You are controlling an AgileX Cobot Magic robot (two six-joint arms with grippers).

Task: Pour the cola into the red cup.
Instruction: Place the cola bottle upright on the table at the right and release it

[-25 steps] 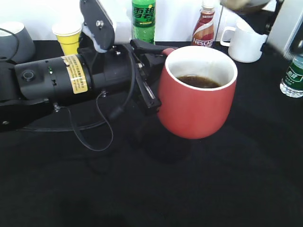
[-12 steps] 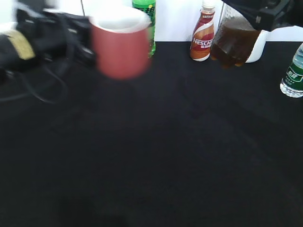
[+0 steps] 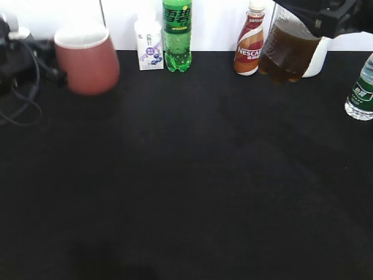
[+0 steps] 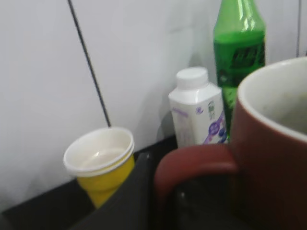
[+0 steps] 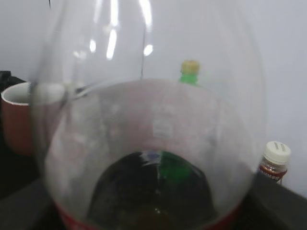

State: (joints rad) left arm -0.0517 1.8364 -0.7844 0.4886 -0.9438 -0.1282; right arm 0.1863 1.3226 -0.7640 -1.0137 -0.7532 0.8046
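Observation:
The red cup (image 3: 87, 61) hangs in the air at the back left, upright and blurred. My left gripper (image 3: 46, 69) is shut on its loop handle (image 4: 192, 163); a dark finger (image 4: 139, 191) lies beside the handle in the left wrist view. The cup's white inside (image 4: 283, 103) shows there, its contents hidden. The cola bottle (image 3: 288, 49) is held above the table at the back right, with brown liquid in its lower part. My right gripper (image 3: 312, 14) holds it from the side. The bottle fills the right wrist view (image 5: 153, 143), which also shows the cup (image 5: 17, 120) far left.
Along the back wall stand a white carton (image 3: 148, 46), a green soda bottle (image 3: 176, 35), a Nescafe bottle (image 3: 249, 41) and a white mug (image 3: 320, 55) behind the cola. A water bottle (image 3: 362, 87) is at the right edge. A yellow paper cup (image 4: 100, 163) stands next to the held cup.
My left arm has carried the red cup from the middle, close to the camera, back to the far left. The cola bottle dropped into view at the back right, then stayed still.

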